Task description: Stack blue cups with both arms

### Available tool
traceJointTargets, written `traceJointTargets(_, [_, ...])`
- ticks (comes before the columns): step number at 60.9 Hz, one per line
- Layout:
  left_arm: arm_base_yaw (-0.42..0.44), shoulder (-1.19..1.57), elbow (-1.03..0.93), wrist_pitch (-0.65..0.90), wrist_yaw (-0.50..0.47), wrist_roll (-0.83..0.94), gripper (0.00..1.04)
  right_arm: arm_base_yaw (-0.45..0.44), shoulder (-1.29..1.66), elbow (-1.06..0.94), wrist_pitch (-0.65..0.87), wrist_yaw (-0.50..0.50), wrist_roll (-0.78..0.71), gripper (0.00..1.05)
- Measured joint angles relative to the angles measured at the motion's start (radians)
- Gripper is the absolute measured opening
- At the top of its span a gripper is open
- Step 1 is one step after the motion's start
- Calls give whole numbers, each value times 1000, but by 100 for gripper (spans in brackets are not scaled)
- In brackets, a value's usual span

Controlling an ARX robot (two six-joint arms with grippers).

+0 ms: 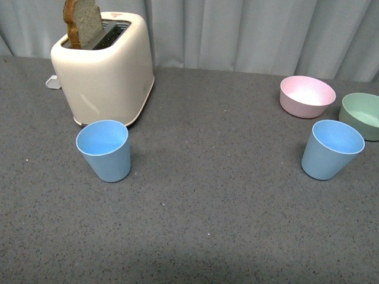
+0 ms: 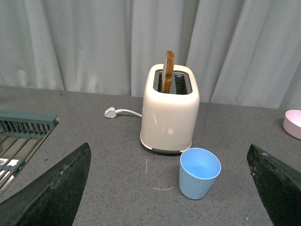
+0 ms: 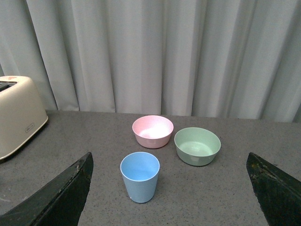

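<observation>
Approach: nothing gripped yet
My left pincer, right pincer gape empty; next, left over light-blue tapered plastic cup, right over twin cup

- An upright blue cup stands just in front of the cream toaster.
- A bread slice sticks up from one slot.
- The left gripper holds nothing, its fingers spread wide.

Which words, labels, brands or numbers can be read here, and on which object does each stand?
No text can be read with certainty.
toaster, side: a small dark mark, too small to read.
toaster, top, in the front view: a faint reddish mark, blurred.
blue cups, pink bowl, green bowl: no writing visible.
</observation>
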Motion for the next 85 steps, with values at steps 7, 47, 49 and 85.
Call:
traceJointTargets(7, [0, 0, 0, 0, 0, 0, 98, 0, 0, 0, 0, 0, 0, 95])
traceJointTargets(47, [-59, 749, 264, 179, -320, -285, 98, 0, 0, 0, 0, 0, 0, 95])
traceJointTargets(49, [-51, 860, 306, 230, -275, -283, 98, 0, 0, 0, 0, 0, 0, 95])
traceJointTargets(85, [-100, 1719, 842, 18, -71, -368, 98, 0, 0, 0, 0, 0, 0, 95])
